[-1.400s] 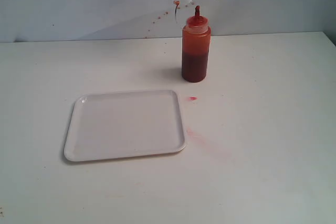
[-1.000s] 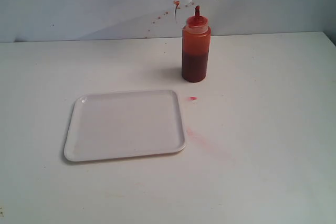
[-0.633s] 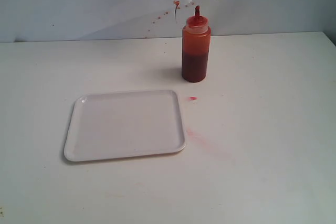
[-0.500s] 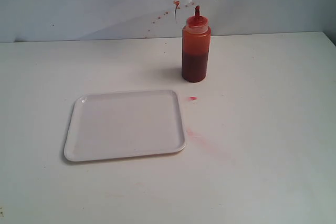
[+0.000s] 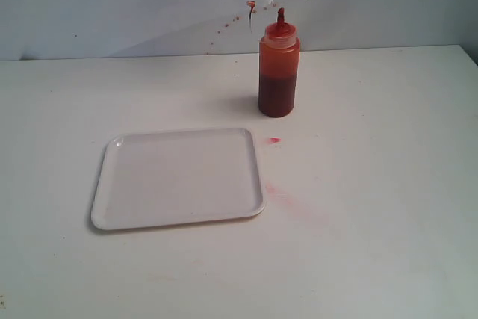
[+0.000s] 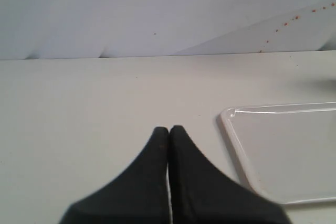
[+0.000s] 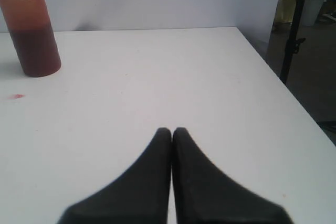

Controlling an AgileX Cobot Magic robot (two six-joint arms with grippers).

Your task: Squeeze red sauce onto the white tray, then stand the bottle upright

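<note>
Where wrist view ends, bottle (image 7: 31,32) cropped.

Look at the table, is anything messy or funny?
Yes. A red spot sits on the table beside the tray, with a faint pink smear next to the tray's corner. Red specks dot the wall behind the bottle. The bottle stands upright and the tray looks clean.

An edge crops the white tray (image 6: 283,150) in the left wrist view and the bottle (image 7: 31,35) in the right.
</note>
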